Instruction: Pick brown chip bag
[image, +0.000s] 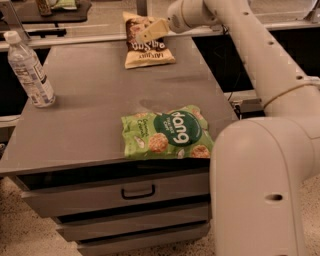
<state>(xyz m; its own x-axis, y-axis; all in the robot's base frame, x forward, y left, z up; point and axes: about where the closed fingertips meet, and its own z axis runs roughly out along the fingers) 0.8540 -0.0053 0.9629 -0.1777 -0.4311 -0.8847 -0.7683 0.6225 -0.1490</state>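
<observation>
The brown chip bag (146, 49) lies at the far edge of the grey cabinet top (95, 110); it is dark brown with white lettering and a cream-yellow band at its near end. My gripper (145, 34) reaches in from the right on the white arm (260, 60) and hangs just above the bag's upper part, pointing left. It overlaps the bag in the view and does not hold it.
A green "dang" bag (167, 132) lies at the cabinet top's near right edge. A clear water bottle (30, 70) stands at the left. The cabinet has drawers (135, 192) in front. My arm's large white link (260, 190) fills the lower right.
</observation>
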